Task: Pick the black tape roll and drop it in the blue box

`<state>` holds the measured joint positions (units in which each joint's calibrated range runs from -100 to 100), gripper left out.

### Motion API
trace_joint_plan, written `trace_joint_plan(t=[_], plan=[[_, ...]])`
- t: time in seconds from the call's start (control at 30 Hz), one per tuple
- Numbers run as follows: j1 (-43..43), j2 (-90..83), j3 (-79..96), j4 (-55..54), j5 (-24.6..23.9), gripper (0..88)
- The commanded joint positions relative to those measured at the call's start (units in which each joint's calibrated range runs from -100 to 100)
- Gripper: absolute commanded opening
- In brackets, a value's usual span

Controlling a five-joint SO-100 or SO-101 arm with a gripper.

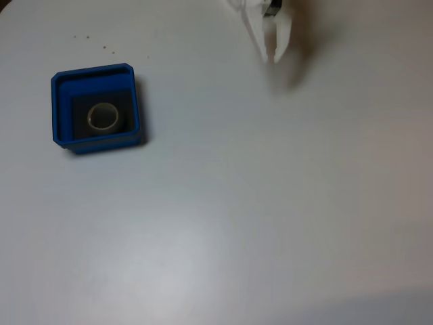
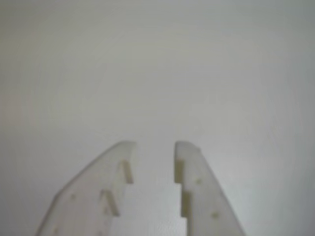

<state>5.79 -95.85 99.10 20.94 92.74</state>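
Blue box at left of the fixed view on the white worktop, black tape roll lying flat on its dark floor, pincer well apart at the top edge, slightly parted, empty.

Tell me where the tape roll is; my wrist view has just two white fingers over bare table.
Observer: The black tape roll lies flat inside the blue box, on its dark floor.
Operator: Is the arm near the box?
Observer: No. In the fixed view the gripper sits at the top edge, well to the right of the box.
Operator: Anything else on the table?
Observer: A few tiny dark specks above the box, on the white table.
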Motion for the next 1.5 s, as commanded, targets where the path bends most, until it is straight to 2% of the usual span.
trace_joint_plan(t=[0.0,1.47], plan=[[-0.27,-3.48,0.90,-5.51,2.01,1.3],[-0.17,-3.15,0.90,-7.24,2.18,1.3]])
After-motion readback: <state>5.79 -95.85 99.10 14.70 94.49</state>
